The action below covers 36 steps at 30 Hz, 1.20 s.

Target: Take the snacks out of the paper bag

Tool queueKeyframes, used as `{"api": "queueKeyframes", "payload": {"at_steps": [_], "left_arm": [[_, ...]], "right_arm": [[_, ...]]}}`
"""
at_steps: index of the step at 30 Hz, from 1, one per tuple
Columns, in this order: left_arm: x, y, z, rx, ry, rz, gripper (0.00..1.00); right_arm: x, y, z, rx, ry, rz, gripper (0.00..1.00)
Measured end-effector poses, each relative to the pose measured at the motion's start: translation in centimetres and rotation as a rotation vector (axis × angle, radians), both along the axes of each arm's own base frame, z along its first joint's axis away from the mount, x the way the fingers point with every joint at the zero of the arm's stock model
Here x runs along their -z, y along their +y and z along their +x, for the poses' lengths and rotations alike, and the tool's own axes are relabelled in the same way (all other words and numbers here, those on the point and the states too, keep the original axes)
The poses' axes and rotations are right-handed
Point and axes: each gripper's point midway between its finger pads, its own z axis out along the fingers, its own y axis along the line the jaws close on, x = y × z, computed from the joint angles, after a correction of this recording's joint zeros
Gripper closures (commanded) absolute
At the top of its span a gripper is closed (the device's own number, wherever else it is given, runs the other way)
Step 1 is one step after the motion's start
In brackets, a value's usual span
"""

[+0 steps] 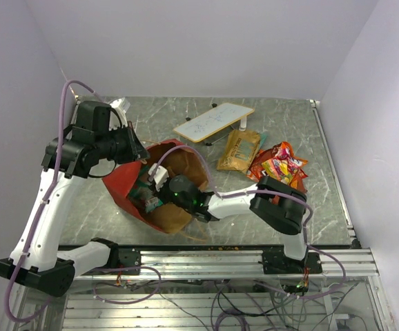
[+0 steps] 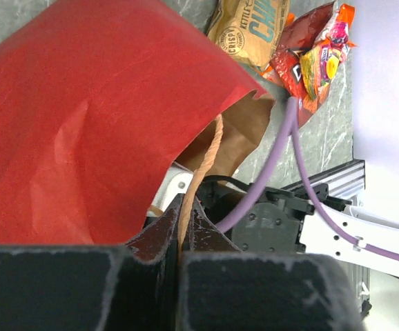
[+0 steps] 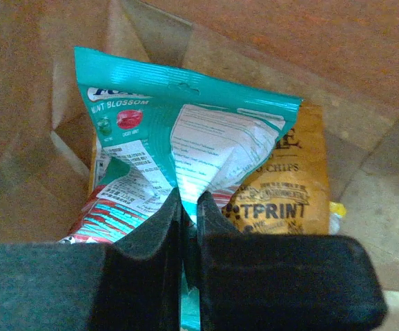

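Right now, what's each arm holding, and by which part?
Left fingers: paper bag, by its string handle. Right fingers: teal packet, by its middle.

Teal packet (image 3: 186,131) reads "MINT BLOSSOM"; gold bag (image 2: 251,31) apparently "KETTLE".

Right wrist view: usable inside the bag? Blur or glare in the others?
Right wrist: dim, brown cast inside the paper bag, teal packet print legible, slight sheen; right pincer soft. Left wrist: left pincer dark, blurred. Top external: even light, sharp.
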Motion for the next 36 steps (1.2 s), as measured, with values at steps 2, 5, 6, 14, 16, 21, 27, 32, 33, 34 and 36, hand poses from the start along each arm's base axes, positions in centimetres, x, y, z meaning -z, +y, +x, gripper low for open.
{"api": "queueKeyframes", "payload": {"at_steps": [2, 5, 6, 14, 16, 21, 27, 32, 33, 34, 36], "left_arm": [[0.5, 0.0, -0.2, -0.011, 0.021, -0.005, 0.93], [0.9, 0.0, -0.2, -0.026, 0.033, -0.013, 0.93], [1.0, 0.0, -0.1, -0.033, 0.037, -0.015, 0.93], [1.0, 0.0, 0.4, -0.063, 0.037, -0.027, 0.93], [0.9, 0.0, 0.7, -0.068, 0.032, -0.031, 0.93], [1.1, -0.2, 1.3, -0.075, 0.030, -0.037, 0.93], [1.6, 0.0, 2.2, -0.097, 0.037, -0.015, 0.93], [2.1, 0.3, 2.6, -0.118, 0.042, 0.007, 0.93], [2.2, 0.4, 2.7, -0.122, 0.045, 0.011, 0.93], [2.5, 0.4, 3.0, -0.127, 0.051, 0.019, 0.93], [2.7, 0.5, 3.2, -0.130, 0.058, 0.025, 0.93]], "right_arm": [[-0.4, -0.6, -0.1, 0.000, -0.011, -0.016, 1.00], [-1.3, -1.9, -0.5, -0.003, -0.029, -0.032, 1.00], [-1.4, -2.2, -0.7, -0.005, -0.031, -0.041, 1.00], [-6.2, -5.5, -2.6, -0.033, -0.059, -0.053, 1.00], [-7.8, -6.3, -3.1, -0.041, -0.072, -0.040, 1.00], [-12.2, -8.8, -4.0, -0.047, -0.125, -0.032, 1.00], [-15.6, -12.9, -4.2, -0.022, -0.225, -0.138, 1.00], [-18.9, -17.5, -3.5, 0.086, -0.320, -0.182, 1.00], [-20.1, -18.6, -3.2, 0.130, -0.343, -0.169, 1.00], [-21.3, -19.7, -2.9, 0.183, -0.365, -0.143, 1.00], [-23.6, -22.1, -2.1, 0.310, -0.408, -0.083, 1.00]]}}
